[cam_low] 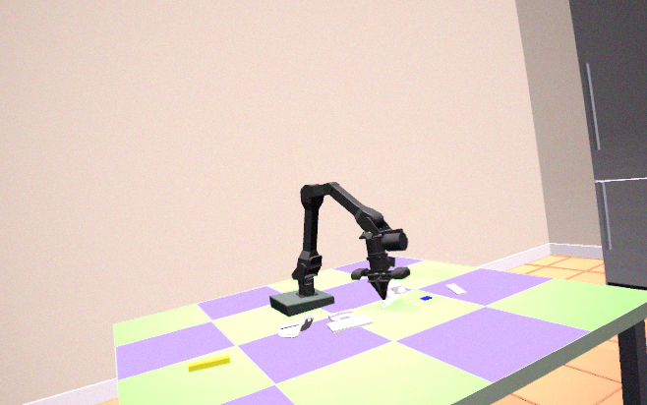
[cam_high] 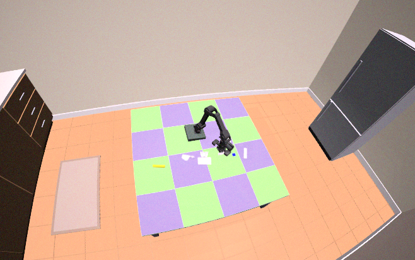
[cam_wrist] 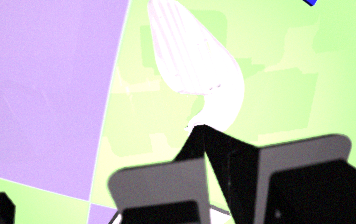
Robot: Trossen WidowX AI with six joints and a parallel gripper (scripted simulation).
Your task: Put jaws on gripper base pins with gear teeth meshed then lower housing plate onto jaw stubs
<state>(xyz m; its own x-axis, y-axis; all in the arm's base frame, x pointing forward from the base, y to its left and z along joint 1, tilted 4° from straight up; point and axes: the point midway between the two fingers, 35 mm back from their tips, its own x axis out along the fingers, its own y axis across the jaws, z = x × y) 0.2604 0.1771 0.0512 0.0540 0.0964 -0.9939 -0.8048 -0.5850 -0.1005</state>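
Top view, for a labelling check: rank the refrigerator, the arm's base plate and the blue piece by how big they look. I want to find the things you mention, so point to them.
1. Refrigerator (cam_high: pixel 362 94)
2. Base plate (cam_high: pixel 192 136) (cam_low: pixel 290 307)
3. Blue piece (cam_high: pixel 233 154) (cam_low: pixel 426 298) (cam_wrist: pixel 311 2)

Top: high, far, downward; exterior: lower, nearer, sideways; wrist: close; tabletop shared.

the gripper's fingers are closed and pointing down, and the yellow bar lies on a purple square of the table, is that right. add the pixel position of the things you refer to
Not quite: the yellow bar (cam_high: pixel 159 166) (cam_low: pixel 208 364) lies on a green square, as the top view shows. The gripper's fingers are indeed closed and pointing down.
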